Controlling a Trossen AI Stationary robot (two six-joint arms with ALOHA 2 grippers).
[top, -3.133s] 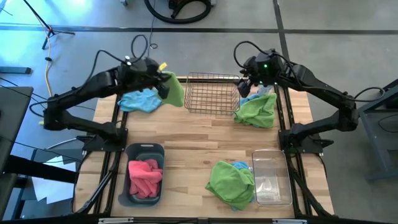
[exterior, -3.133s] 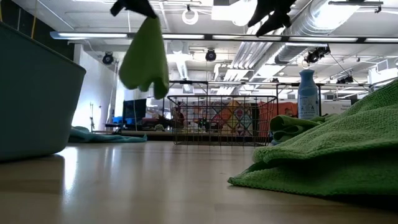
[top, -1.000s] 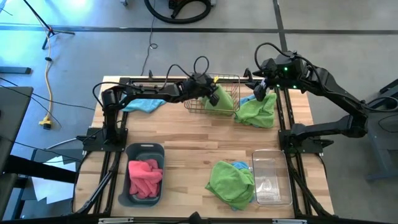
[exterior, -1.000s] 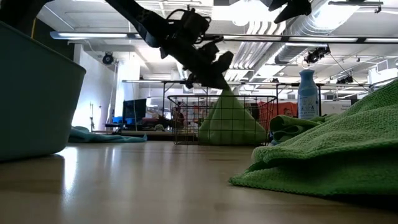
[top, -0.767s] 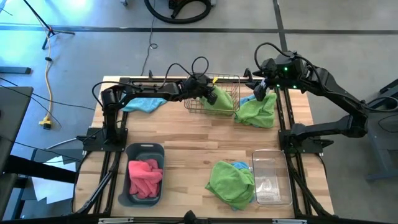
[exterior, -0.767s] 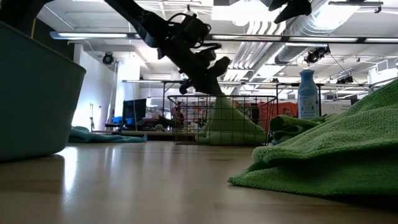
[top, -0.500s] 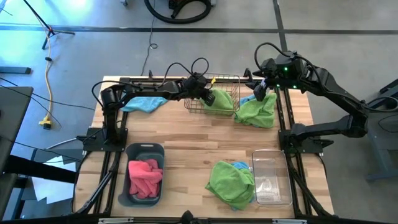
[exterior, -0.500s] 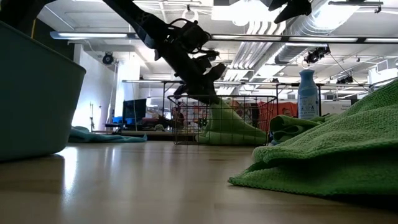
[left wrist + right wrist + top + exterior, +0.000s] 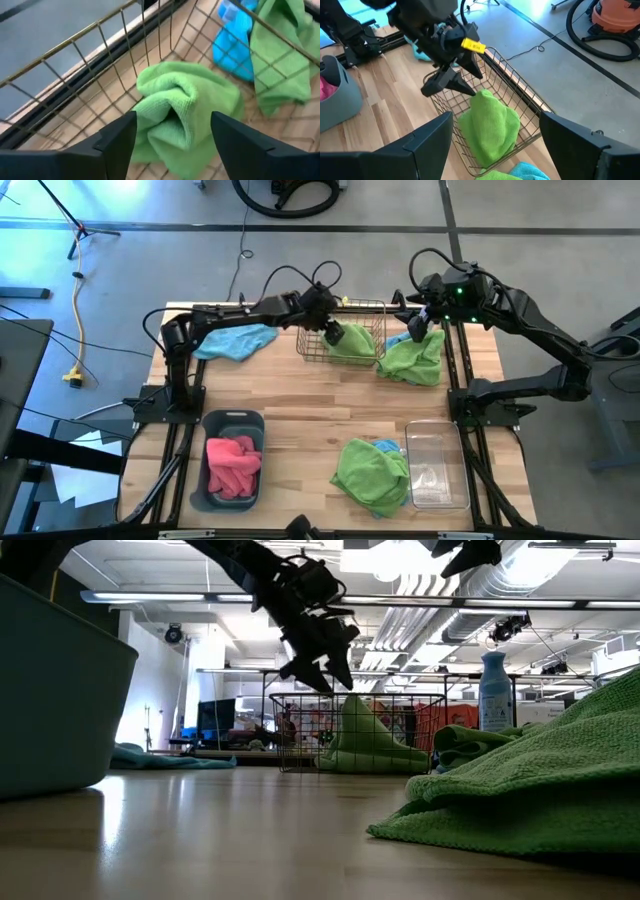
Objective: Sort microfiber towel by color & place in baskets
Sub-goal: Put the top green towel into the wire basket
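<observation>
A green towel (image 9: 182, 112) lies crumpled on the floor of the brass wire basket (image 9: 312, 345) at the table's far edge. My left gripper (image 9: 172, 145) hangs open just above it; in the low view the left gripper (image 9: 312, 665) is clear of the green towel (image 9: 368, 740). My right gripper (image 9: 420, 322) stands open above a heap of green and blue towels (image 9: 410, 358) to the right of the basket. A dark tub (image 9: 213, 480) at the near left holds pink towels (image 9: 233, 463). The clear tub (image 9: 437, 465) stands at the near right.
A blue towel (image 9: 235, 340) lies at the far left. Another green towel with blue cloth under it (image 9: 372, 473) lies beside the clear tub. A pale blue spray bottle (image 9: 494, 690) stands behind the right-hand heap. Bare wood lies across the table's middle.
My left gripper has moved down and across to the wire basket, then opened and let go of the green towel. The towel, which hung as a tall cone from the fingers, has slumped into a lower heap inside the wire basket.
</observation>
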